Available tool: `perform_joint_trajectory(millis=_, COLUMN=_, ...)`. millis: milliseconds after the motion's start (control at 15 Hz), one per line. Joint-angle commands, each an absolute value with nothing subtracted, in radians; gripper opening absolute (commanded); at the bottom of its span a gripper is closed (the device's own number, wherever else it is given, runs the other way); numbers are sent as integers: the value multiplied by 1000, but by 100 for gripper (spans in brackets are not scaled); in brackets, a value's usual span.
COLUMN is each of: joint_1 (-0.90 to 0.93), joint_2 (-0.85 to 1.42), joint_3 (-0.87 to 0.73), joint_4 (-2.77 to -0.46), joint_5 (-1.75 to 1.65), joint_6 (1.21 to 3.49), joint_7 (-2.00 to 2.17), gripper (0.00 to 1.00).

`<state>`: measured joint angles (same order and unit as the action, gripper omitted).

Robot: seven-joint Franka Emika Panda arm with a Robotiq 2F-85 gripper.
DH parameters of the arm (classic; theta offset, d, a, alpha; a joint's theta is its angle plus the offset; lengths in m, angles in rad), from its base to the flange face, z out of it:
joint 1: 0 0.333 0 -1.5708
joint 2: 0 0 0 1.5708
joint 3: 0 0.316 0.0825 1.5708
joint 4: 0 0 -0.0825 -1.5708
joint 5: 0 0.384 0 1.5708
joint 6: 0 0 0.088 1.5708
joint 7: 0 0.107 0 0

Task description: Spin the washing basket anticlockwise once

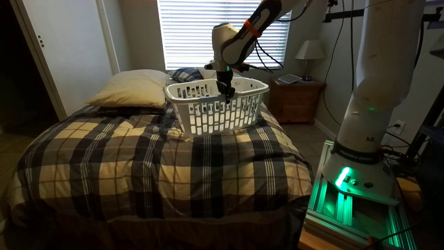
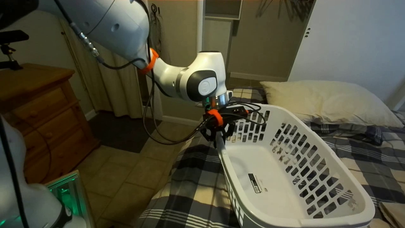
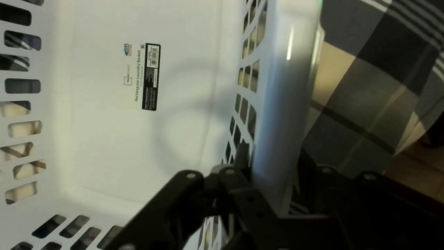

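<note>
Wrist view: black two-finger gripper [image 3: 274, 156] clamped on the white plastic rectangular washing basket [image 3: 111, 139]

Jaw state: the jaws hold the thick rolled rim [image 3: 289, 69] of one long side, one finger inside the slotted wall, one outside.

Basket position: upright on the dark blue, grey and cream plaid comforter [image 1: 208, 173] of the bed, opening upward.

Edges and room: in an exterior view, the basket's end toward picture right lies near the bed edge. Beyond that edge stands a brown wooden nightstand [image 1: 296, 100]. A cream fabric pillow [image 1: 133, 88] lies near the opposite end. A broad stretch of comforter extends from the basket to the foot of the bed. In an exterior view, a strip of comforter separates the gripped side from the beige tiled floor [image 2: 136, 171]. Black cables [image 2: 164, 141] loop down outside the rim; thinner ones arch over the basket's opening.

Markings: a black-and-white rectangular label [image 3: 151, 76] on the basket floor carries a barcode; its fine print is too small to read. Sideways text beside it reads "Rectangular Laundry Basket" and "MAINSTAYS". In an exterior view, the black collar [image 1: 357, 155] at the base of the white robot arm [image 1: 385, 86] reads "FRANKA EMIKA"; "ML" appears above it.
</note>
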<state>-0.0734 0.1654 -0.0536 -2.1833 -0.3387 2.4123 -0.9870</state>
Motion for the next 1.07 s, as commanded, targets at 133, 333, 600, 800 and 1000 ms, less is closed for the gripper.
perform_joint_trajectory(millis=133, joint_1=-95, joint_2=31, joint_3=-60, joint_4=-2326, joint_5=-400, joint_6=2390, joint_7=-1215, gripper=9)
perform_joint_trajectory(millis=333, joint_1=-91, joint_2=73, joint_3=-70, joint_4=-2279, joint_5=-389, joint_6=2400, joint_7=-1184, gripper=34)
perform_joint_trajectory(millis=600, joint_1=-92, joint_2=60, joint_3=-74, joint_4=-2288, joint_5=-411, joint_6=2408, joint_7=-1205, gripper=34)
perform_joint_trajectory(millis=800, joint_1=-84, joint_2=49, joint_3=-70, joint_4=-2298, joint_5=-462, joint_6=2386, joint_7=-1229, gripper=9)
perform_joint_trajectory(millis=1000, joint_1=-79, joint_2=-1, joint_3=-69, joint_4=-2339, joint_5=-546, joint_6=2353, joint_7=-1290, gripper=9)
